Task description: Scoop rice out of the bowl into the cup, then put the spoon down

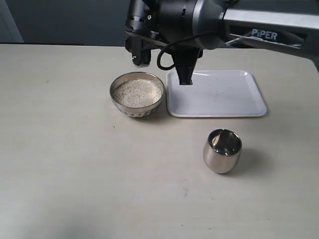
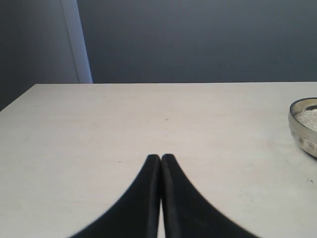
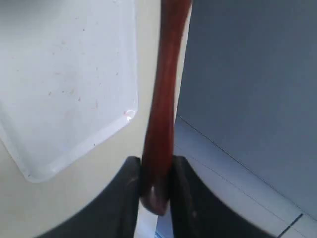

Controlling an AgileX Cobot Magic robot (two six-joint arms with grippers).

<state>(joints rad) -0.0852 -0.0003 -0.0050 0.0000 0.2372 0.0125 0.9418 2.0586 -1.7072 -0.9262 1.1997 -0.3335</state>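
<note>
Bearing bowl [image 1: 130, 108], beige tabletop [image 1: 60, 174], grey wall [image 1: 60, 20]

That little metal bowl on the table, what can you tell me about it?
The bowl is small, round and shiny, metal by its look, with a thin rim and a ribbed lower wall. It stands upright on the pale table and is filled nearly to the rim with fine white rice. A white tray lies close beside it; whether the two touch is unclear.
</note>
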